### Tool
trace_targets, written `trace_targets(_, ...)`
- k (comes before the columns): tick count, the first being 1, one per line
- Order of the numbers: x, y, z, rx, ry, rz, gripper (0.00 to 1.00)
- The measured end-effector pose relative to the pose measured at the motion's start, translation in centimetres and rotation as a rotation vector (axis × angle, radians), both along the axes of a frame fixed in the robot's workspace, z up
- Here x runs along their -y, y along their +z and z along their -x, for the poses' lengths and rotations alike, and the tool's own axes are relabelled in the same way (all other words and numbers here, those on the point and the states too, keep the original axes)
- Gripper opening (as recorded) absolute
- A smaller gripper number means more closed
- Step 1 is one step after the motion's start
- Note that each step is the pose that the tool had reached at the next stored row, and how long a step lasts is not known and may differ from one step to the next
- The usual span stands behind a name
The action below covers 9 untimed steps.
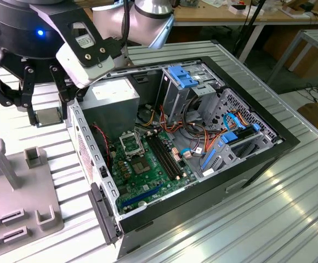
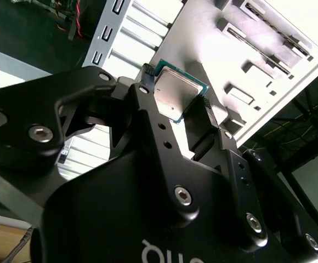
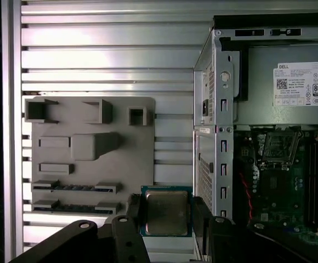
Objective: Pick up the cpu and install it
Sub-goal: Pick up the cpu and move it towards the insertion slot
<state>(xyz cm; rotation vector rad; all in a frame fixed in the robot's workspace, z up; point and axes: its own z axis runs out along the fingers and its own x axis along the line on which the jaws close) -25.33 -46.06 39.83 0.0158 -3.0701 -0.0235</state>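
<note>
Gripper (image 2: 176, 98): clamped on opposite edges of the cpu (image 2: 175, 94).
Placement: held flat over the table (image 3: 93, 55), just outside the case wall (image 3: 216, 137).
Socket (image 1: 130, 143): inside the case, toward the exterior view's right.

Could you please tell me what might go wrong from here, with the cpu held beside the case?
The pincer grips the cpu only by its edges, so it could slip or tilt. The case's metal wall stands between the cpu and the socket; a low path might clip it. A tilted cpu may not seat in the socket.
</note>
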Motion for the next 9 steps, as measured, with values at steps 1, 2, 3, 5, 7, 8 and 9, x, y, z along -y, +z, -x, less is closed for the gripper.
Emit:
trace_targets(1,0.00,0.00,-0.14,0.0000,0.000,0.0001,0.47)
trace_targets(2,0.00,0.01,-0.35,-0.0001,0.000,0.0001,0.47)
trace_targets(3,0.00,0.00,-0.47,-0.0001,0.000,0.0001,0.47)
trace_targets(5,0.00,0.00,-0.70,-0.0001,0.000,0.0001,0.47)
trace_targets(7,0.00,0.00,-0.89,-0.0001,0.000,0.0001,0.47)
trace_targets(8,0.00,0.00,-0.98,-0.0001,0.000,0.0001,0.47)
trace_targets(9,0.00,-0.01,-1.09,0.0000,0.000,0.0000,0.47)
